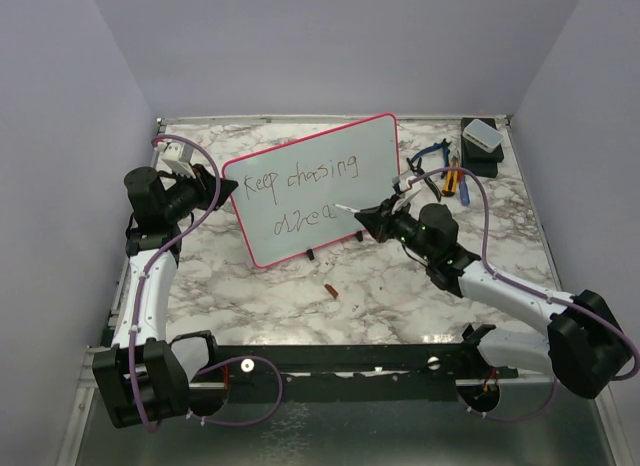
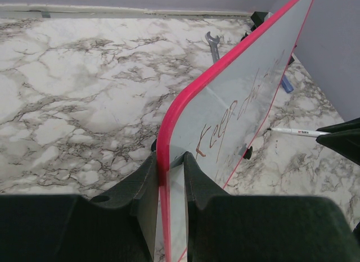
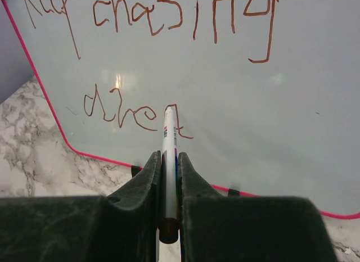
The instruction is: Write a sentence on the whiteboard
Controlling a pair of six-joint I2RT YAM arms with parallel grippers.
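Now | whiteboard: propped upright mid-way across marble table (small black feet under its lower rim) | sentence: "Keep chasing" above, "drea" below | left gripper: clamped on board's left red edge | right gripper: closed round marker, tip just off board by the last letter

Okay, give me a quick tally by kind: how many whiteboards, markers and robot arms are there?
whiteboard: 1
marker: 1
arms: 2 (left arm, right arm)
Total: 4
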